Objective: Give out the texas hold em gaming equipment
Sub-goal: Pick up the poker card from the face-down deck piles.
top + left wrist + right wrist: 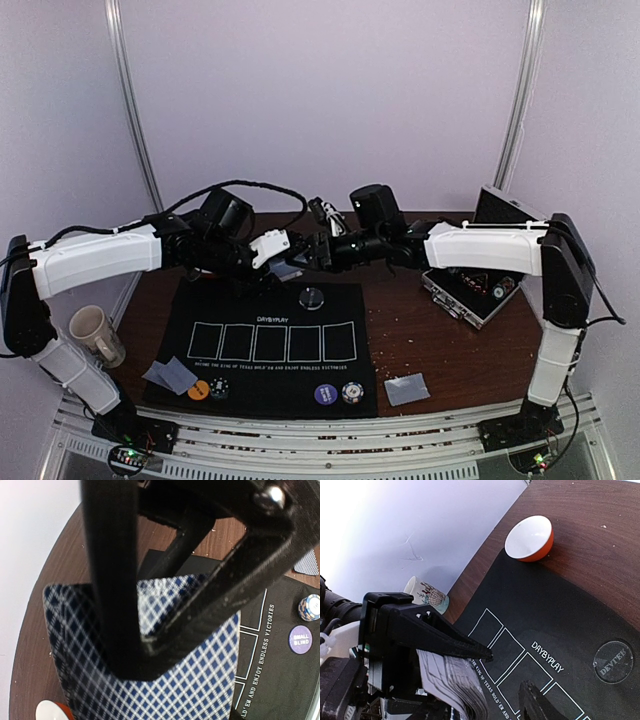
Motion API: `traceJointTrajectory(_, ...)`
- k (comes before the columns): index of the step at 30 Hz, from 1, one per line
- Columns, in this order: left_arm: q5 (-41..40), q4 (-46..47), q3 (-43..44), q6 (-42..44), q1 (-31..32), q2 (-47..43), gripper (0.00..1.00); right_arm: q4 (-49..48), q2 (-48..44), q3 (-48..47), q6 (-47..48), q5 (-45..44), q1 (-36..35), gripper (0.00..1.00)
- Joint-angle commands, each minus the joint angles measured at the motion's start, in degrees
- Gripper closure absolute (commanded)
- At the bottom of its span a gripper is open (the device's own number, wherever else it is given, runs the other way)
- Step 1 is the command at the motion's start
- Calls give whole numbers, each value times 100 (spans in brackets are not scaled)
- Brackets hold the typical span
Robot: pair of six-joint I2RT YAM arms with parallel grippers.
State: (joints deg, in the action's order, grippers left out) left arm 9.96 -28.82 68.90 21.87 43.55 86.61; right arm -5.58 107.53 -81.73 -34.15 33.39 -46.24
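- Beige ceramic at the far left: mug [95, 335] on bare wood, off the black felt mat [230, 300], no part of the game.
- At the mat's near-left corner: dealt card backs [170, 375] overlapping, with an orange chip [198, 390] and a black-and-white chip [219, 388] just beside them.
- High over the mat's far edge: left gripper [145, 667], clenched on the deck [200, 680]. Blue check back broadside to its own camera; card edges splayed rather than square in the right wrist view.
- Just below and a little right: clear disc [312, 296] flat on the felt, with five printed card outlines [272, 342] nearer the bases, not yet dealt to.
- Nose to nose with the left: right gripper [312, 256], one finger [535, 700] showing just short of the deck. Spread or closed: impossible to tell.
- Further right: purple-blue chip [326, 394] and second black-and-white chip [351, 392] on the mat's near edge, more card backs [407, 388] on the wood, and an open case [470, 290] well beyond.
- Main risk, as a judgement: several cards dragged out at once instead of one. Cause: a loose, fanned stack held only by a pinch, and a pull on its top card.
- Second risk: fingers of the two grippers knocking together in so tight a meeting, jolting the deck loose. Likely landing place for spilled cards: the disc and the outlines below.
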Motion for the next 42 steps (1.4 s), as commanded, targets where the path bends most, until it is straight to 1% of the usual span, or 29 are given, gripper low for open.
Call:
traceJointTrajectory(1, 30, 210, 19, 36, -22, -197, 53, 384, -242, 64, 182, -364, 49, 53)
traceJointTrajectory(12, -5, 208, -17, 46, -22, -184, 53, 978, -374, -224, 525, -394, 49, 55)
traceJointTrajectory(22, -44, 205, -9, 43, -22, -149, 53, 1129, -488, -255, 569, -388, 49, 69)
traceJointTrajectory(28, -61, 210, -14, 41, -22, -122, 53, 1238, -536, -346, 584, -351, 53, 79)
traceJointTrajectory(42, -73, 208, -45, 54, -22, -127, 53, 1633, -667, -439, 703, -498, 52, 95)
